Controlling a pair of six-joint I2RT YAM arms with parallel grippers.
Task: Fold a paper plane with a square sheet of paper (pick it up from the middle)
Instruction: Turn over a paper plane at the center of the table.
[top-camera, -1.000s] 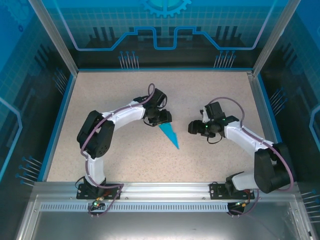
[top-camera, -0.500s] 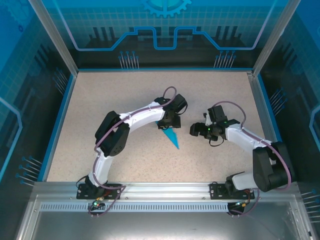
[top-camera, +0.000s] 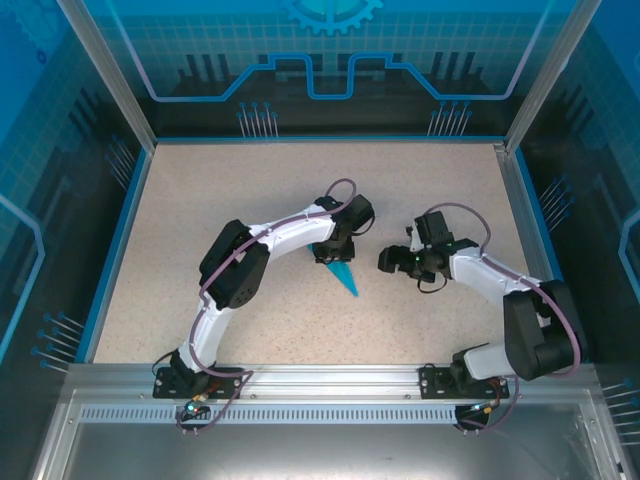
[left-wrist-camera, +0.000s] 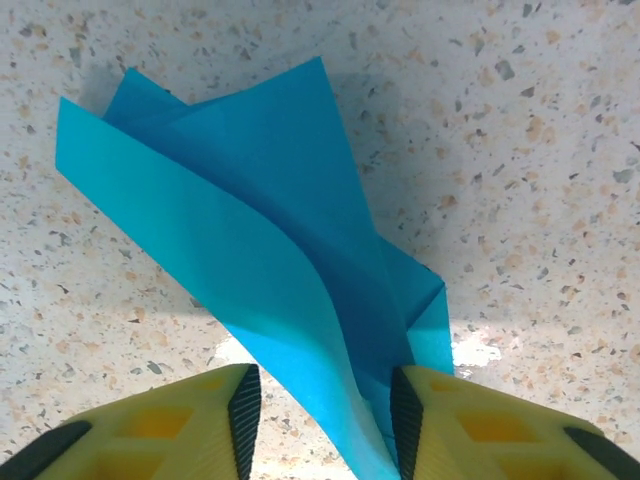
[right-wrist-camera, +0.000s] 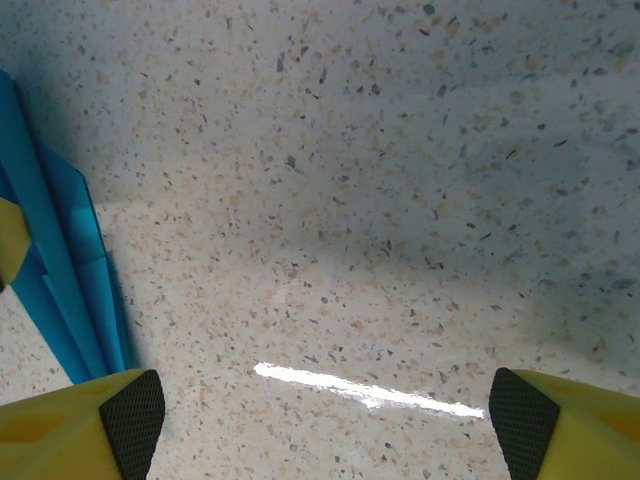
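Left gripper (left-wrist-camera: 322, 415) has come over the paper plane (left-wrist-camera: 250, 220) (jaws apart, astride it); right gripper (right-wrist-camera: 327, 420) gapes wide.

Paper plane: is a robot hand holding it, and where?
Not gripped yet. The left hand straddles the plane's raised fold, one finger apart from it. The right hand is open, empty.

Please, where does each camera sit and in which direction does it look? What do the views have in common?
Top external: above and behind the bases, looking down on the table; left arm and right arm show.
Left wrist: on the left arm, looking down at the plane; left gripper straddles its end.
Right wrist: on the right arm, looking down at the table; right gripper stands wide open.
Shared: all three views see the plane.
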